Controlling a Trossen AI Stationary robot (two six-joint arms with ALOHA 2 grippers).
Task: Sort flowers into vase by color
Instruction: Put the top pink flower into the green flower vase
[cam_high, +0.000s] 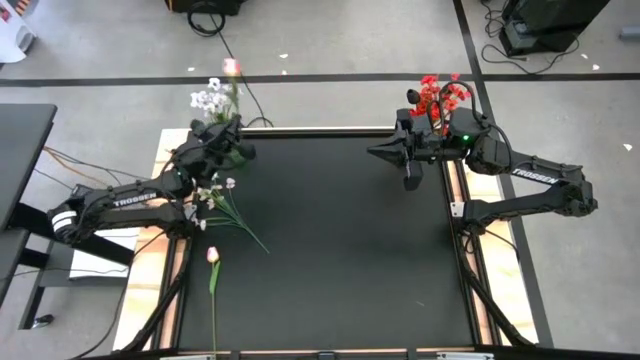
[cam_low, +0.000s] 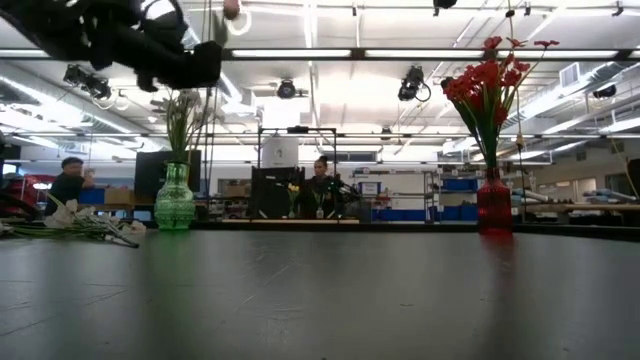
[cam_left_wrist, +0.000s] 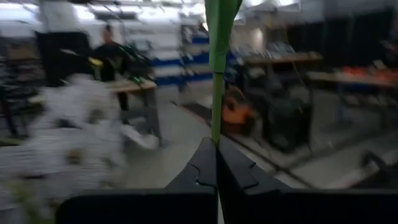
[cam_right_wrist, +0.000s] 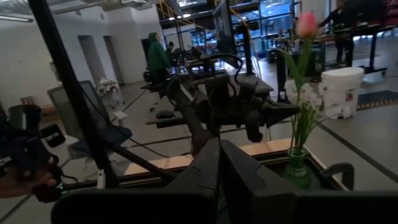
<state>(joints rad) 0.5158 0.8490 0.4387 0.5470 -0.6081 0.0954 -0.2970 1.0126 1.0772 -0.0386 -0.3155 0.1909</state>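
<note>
We see a vase (cam_high: 228, 150) at the table's (cam_high: 330, 250) far left corner, another vase (cam_high: 437, 122) at the far right corner, loose flowers (cam_high: 222, 205) lying near the left edge, a single flower (cam_high: 212, 275) nearer the front, well apart from both vases.

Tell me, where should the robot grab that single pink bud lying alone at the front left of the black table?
Probably mid-stem. The pink bud flower lies flat, its thin stem running toward the table's front edge, nothing close around it. A tool coming straight down, fingers straddling the stem crosswise, looks easiest and spares the bud.
</note>
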